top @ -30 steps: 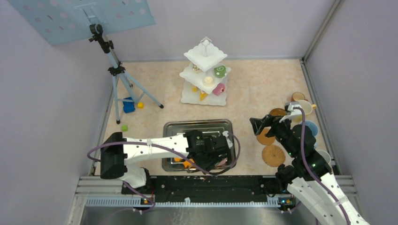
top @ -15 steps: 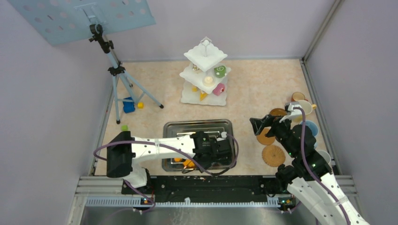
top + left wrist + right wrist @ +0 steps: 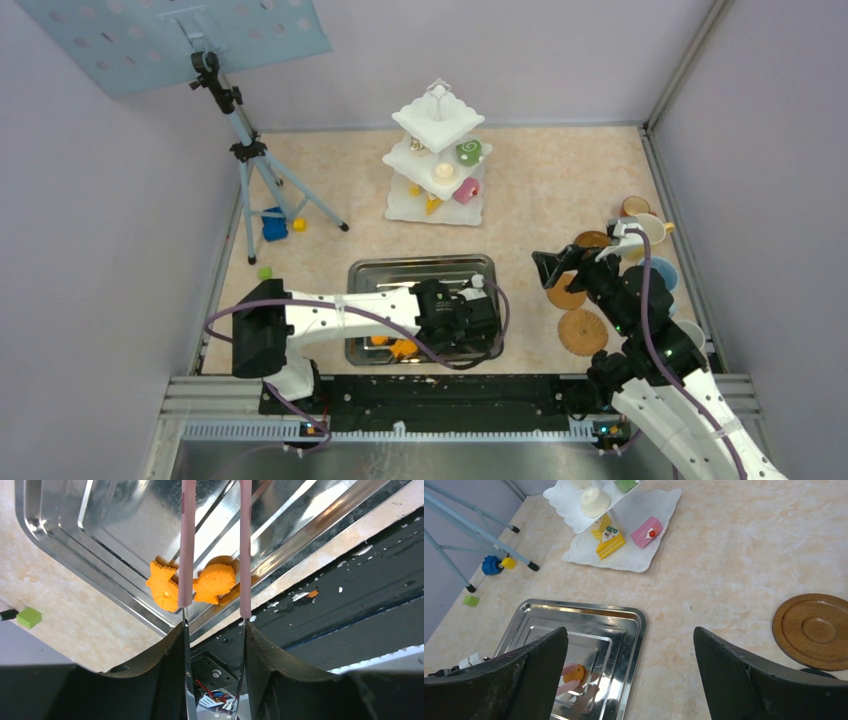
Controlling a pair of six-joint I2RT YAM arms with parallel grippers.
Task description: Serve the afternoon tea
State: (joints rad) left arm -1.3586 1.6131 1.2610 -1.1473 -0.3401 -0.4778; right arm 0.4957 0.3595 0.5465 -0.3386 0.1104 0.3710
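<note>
Bench: beige marble-look top [image 3: 560, 170] with grey walls round it; tripod [image 3: 250, 170] at back left.
Steel tray [image 3: 420, 266]: near edge, centre, under the left arm [image 3: 340, 308].
Left jaws: clamped on the pink tongs [image 3: 186, 540], one tong arm along each finger, over the tray's near corner.
Two orange fish pastries [image 3: 216, 581]: lying in the tray close to the rim. The tong tips reach past them to a round orange pastry, one arm crossing between the two fish. They look to be touching the round one; can't tell how hard they squeeze.
Right jaws: wide apart, nothing between them, above the bench right of the tray, facing the stand.
Three-tier stand [image 3: 437, 115]: back centre. Green swirl pastry [image 3: 468, 152] and cream pastry [image 3: 443, 171] on the middle tier, pink pastry [image 3: 466, 190] and yellow pastry [image 3: 432, 204] on the bottom tier.
Coasters: one [image 3: 582, 331] right of the tray, another [image 3: 565, 296] partly under the right arm [image 3: 650, 340].
Mugs: clustered at the right edge, blue mug [image 3: 663, 272] among them, partly hidden by the arm.
</note>
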